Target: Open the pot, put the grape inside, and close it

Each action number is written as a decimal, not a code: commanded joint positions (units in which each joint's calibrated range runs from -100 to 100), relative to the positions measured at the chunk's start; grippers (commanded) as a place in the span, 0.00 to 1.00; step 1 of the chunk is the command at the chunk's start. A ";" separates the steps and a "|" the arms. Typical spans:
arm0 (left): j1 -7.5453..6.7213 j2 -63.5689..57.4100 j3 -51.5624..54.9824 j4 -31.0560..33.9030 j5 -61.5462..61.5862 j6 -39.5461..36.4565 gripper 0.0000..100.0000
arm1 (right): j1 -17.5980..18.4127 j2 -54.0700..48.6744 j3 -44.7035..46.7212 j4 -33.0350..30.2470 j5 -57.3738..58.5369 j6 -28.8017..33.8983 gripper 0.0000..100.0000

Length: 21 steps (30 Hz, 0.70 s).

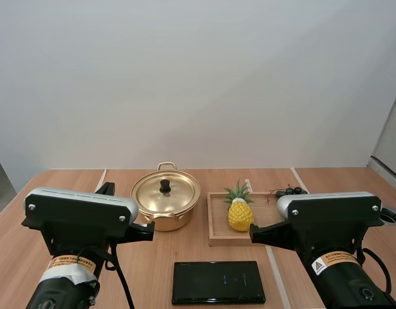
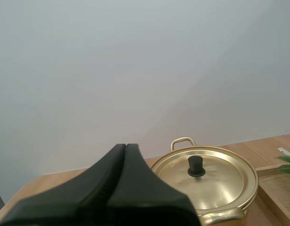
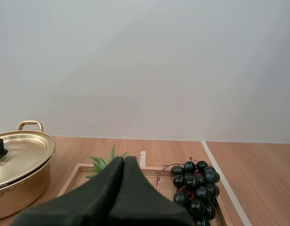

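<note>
Bench [image 1: 185, 257]: wooden, with five items on it. The pot [image 1: 166, 205], gold-coloured, stands left of the bench centre, towards the far edge. Its lid [image 1: 177, 193] is seated squarely on the rim, black knob [image 1: 165, 186] upright at the middle, so the pot is closed. The tray [image 1: 218, 222], wooden, lies just beside the pot on its right, with a narrow gap between them and no contact. A pineapple [image 1: 239, 211] stands upright in the tray, in its left half. The grapes [image 3: 196, 186], a dark bunch on a reddish stem, lie in the tray's far right corner, well apart from the pot and clear of the pineapple; in the high view they are partly hidden behind the right arm. A black slab [image 1: 218, 282] lies flat near the near edge of the bench, about midway along it, in front of the tray. The left gripper [image 2: 126, 146] has its fingers pressed together as one dark wedge, with nothing between them; the pot stands beyond the tips and apart from them. The right gripper [image 3: 124, 159] has its fingers likewise together on nothing; its tips point over the tray, with the pineapple's leaves just beyond them and the grapes off to one side, untouched. Both arms are held at the near edge of the bench.
</note>
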 commanded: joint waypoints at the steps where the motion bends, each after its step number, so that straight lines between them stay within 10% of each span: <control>1: 0.05 -0.31 0.00 -0.86 -1.65 -0.29 0.00 | -0.33 -0.25 0.00 0.67 -1.27 -0.11 0.00; 21: 0.05 -0.31 0.00 -0.86 -7.85 -0.19 0.00 | -0.33 -0.25 0.00 -12.30 -1.38 -0.86 0.00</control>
